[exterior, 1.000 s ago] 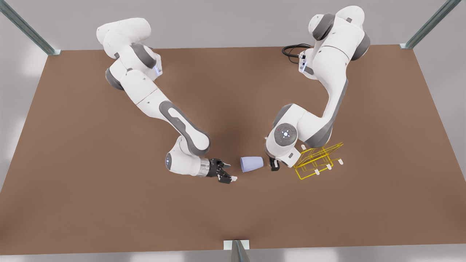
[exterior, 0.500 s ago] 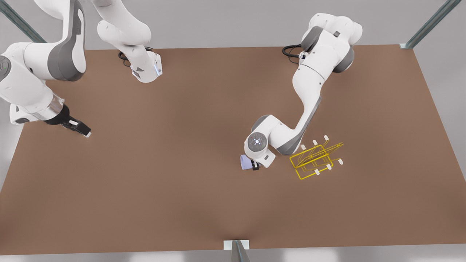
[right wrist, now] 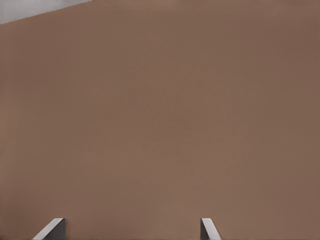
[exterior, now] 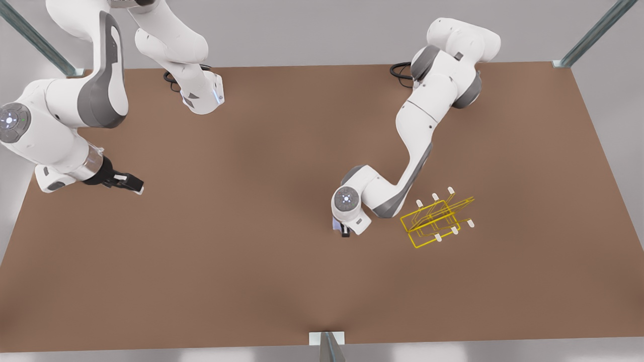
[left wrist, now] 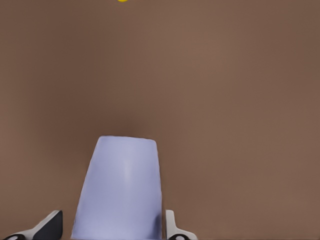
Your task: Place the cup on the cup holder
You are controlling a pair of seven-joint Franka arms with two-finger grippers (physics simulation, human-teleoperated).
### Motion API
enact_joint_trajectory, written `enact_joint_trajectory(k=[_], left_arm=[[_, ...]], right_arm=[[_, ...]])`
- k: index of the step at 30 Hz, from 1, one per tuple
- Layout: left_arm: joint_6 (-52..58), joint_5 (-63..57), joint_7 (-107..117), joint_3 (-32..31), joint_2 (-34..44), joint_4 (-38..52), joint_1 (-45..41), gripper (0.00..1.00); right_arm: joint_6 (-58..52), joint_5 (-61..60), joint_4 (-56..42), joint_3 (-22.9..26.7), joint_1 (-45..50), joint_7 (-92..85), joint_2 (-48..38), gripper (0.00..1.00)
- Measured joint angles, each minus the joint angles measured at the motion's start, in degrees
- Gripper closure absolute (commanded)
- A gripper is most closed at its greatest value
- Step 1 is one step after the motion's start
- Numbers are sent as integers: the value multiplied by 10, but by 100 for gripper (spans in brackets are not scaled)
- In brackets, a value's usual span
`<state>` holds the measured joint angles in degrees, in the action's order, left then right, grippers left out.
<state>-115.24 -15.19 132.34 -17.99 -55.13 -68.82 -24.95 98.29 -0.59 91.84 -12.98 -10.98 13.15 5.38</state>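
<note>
A small, smooth lavender-blue tapered cup (left wrist: 121, 190) is lying on the brown table (exterior: 251, 281) beside the yellow wire cup holder (exterior: 436, 220), bracketed by the left gripper's (exterior: 344, 231) fingers for lifting, while the right gripper (exterior: 132, 184) is waiting wide open.

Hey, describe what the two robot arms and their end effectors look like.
Both arms are glossy white with rounded links and dark grey joint panels; each wrist has a grey round cap with a glowing dot. Black cables coil at the bases. The left end effector and right end effector are black with pale fingertips.
</note>
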Motion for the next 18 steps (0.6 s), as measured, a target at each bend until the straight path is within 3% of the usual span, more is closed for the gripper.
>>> enact_joint_trajectory(k=[4, 15, 16, 18], left_arm=[[-22, 1, -11, 0, -6, -3, 0, 0], [-54, -3, -49, 0, -23, -20, -16, 0], [-55, -3, -52, -1, -23, -19, -16, 14], [-54, -2, -60, 0, -21, -19, -15, 19]], right_arm=[[64, 6, -16, -8, 62, -8, 32, 0], [142, 15, -11, -8, 50, -20, 33, 0], [144, 15, -11, -8, 50, -21, 34, 0], [147, 15, -11, -8, 51, -22, 34, 0]])
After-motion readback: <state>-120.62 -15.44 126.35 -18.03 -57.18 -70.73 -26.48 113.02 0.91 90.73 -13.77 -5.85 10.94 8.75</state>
